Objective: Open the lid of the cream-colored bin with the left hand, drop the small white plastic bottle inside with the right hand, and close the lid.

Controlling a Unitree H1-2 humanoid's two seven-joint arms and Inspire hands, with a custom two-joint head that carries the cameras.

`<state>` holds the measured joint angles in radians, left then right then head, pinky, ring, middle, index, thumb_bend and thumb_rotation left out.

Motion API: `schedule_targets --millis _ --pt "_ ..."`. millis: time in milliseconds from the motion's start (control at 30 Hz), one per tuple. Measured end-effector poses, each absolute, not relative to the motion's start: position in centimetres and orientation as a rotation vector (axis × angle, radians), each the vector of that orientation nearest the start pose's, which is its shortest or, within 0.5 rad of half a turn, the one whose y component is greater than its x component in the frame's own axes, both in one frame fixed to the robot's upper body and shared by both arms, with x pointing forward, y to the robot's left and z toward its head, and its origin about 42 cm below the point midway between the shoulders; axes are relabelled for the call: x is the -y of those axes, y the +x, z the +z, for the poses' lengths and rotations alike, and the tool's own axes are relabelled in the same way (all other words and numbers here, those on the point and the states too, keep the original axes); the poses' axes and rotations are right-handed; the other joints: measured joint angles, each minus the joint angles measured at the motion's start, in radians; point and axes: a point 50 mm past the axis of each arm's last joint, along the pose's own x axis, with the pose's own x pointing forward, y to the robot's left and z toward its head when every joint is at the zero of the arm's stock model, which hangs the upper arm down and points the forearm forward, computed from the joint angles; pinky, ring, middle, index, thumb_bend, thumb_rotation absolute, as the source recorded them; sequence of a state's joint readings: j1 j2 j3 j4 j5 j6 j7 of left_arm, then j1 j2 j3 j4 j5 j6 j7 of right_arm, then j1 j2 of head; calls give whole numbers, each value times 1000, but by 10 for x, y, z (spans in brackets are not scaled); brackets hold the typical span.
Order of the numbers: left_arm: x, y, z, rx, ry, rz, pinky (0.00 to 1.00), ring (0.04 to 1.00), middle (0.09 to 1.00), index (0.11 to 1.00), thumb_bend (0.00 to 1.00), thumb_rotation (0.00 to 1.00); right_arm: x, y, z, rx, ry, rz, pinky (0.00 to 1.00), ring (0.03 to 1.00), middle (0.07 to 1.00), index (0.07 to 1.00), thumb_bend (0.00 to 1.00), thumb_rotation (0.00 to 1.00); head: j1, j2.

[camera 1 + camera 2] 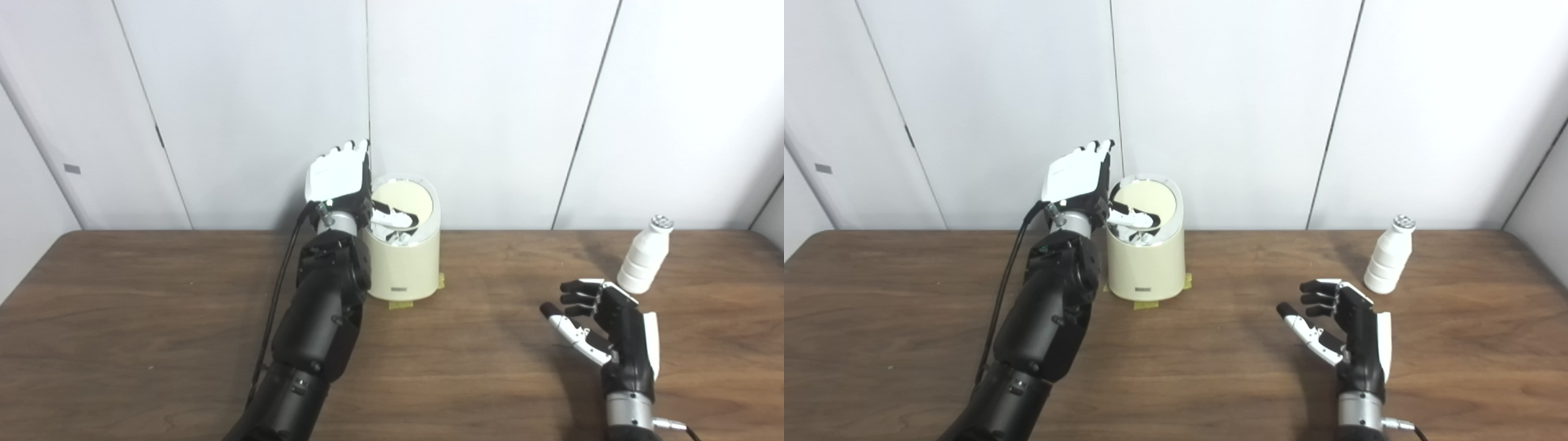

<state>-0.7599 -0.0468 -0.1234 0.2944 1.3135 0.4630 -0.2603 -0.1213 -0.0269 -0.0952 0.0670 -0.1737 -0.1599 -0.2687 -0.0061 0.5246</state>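
Here both views match: left robot hand (343,184) open at bin (407,269), right robot hand (1344,334) open.

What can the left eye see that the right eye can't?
Not much differs.

Only the left eye: more wall left of the grey tag, and the bottle appears almost against the right robot hand.

Only the right eye: more table right of the bottle, more of the side wall, and a clear gap between bottle and hand.

Both: the bin with its lid down, the left robot hand at the lid, the bottle upright, and the right robot hand open and empty.
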Motion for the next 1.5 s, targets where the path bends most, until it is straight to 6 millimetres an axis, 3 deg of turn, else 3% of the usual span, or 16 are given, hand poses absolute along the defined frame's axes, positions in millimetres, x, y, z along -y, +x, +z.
schedule_targets --millis 33,67,100,200,533,833,1067,1133,1200,1300,1367,1500 --pt "-109 475 280 20 1270 86 1000 1000 1000 1000 787 540 247 319 126 231 -169 -322 486 565 589 490 480 143 0 2" --pt "-110 475 279 8 1265 80 1000 1000 1000 1000 779 765 247 319 126 231 -168 -322 483 562 586 490 480 143 0 2" --pt "-111 475 277 -4 1261 74 1000 1000 1000 1000 795 904 247 319 126 231 -166 -322 481 560 585 490 480 143 2 2" --pt "-115 474 273 -44 1255 45 1000 1000 1000 1000 807 990 247 319 126 230 -166 -322 479 559 584 491 480 144 2 0" --pt "-122 472 266 -84 1198 37 1000 1000 1000 1000 781 1000 247 319 126 231 -167 -320 481 556 581 490 480 144 2 2" --pt "-125 463 286 -5 1179 76 1000 1000 1000 1000 837 1000 247 319 126 233 -165 -320 481 557 580 490 480 145 0 2" --pt "-136 445 305 108 1081 102 999 1000 1000 1000 786 1000 247 319 126 234 -165 -319 485 561 584 490 480 143 -5 0" --pt "-145 437 308 143 1054 108 1000 1000 1000 1000 728 1000 247 319 126 233 -163 -318 489 562 586 491 480 144 2 3" --pt "-155 430 306 193 988 119 961 985 973 947 464 1000 247 319 126 232 -162 -319 487 559 583 490 480 143 0 3" --pt "-173 421 293 281 797 143 838 896 878 853 240 1000 248 318 126 231 -163 -320 486 561 584 490 480 142 0 5" --pt "-182 415 281 336 646 133 769 839 828 812 171 951 248 318 126 231 -163 -320 484 560 582 490 480 142 0 5" --pt "-191 406 269 394 440 153 722 807 803 792 136 917 248 318 126 231 -164 -320 487 563 585 490 480 143 0 3"
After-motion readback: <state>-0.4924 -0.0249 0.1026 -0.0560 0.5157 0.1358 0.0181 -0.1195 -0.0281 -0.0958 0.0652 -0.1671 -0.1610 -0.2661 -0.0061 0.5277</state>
